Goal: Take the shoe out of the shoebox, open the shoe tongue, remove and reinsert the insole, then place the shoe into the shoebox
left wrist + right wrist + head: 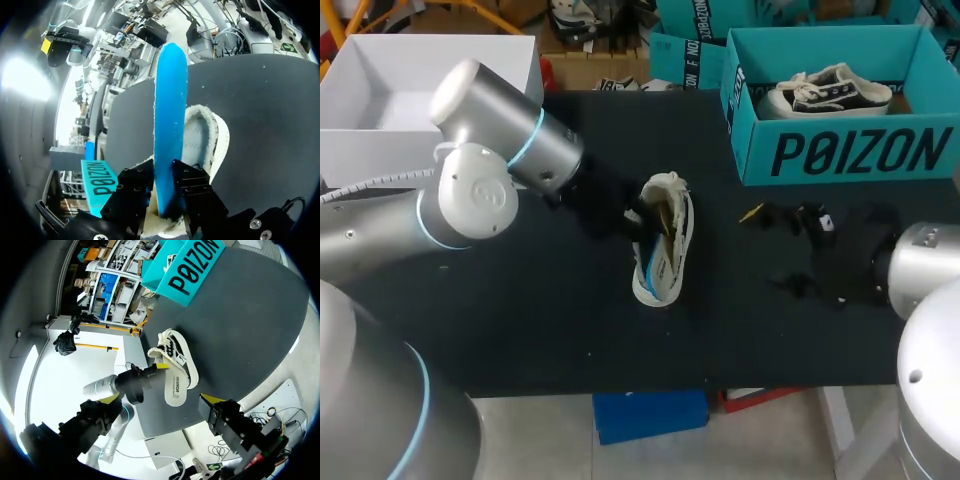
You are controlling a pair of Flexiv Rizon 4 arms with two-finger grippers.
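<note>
The left fingers (pixel 195 190) pinched the insole (pixel 170 115), likely light and floppy, so best held near its end, over the shoe (pixel 212 132); the right fingers (pixel 225 417) stood open.

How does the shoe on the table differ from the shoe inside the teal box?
The shoe on the table stands on its sole; the shoe in the box also stands on its sole in the teal shoebox. The first has a blue insole sticking out, held by the left gripper; the second is laced and untouched. Both look black and white with pale soles.
</note>
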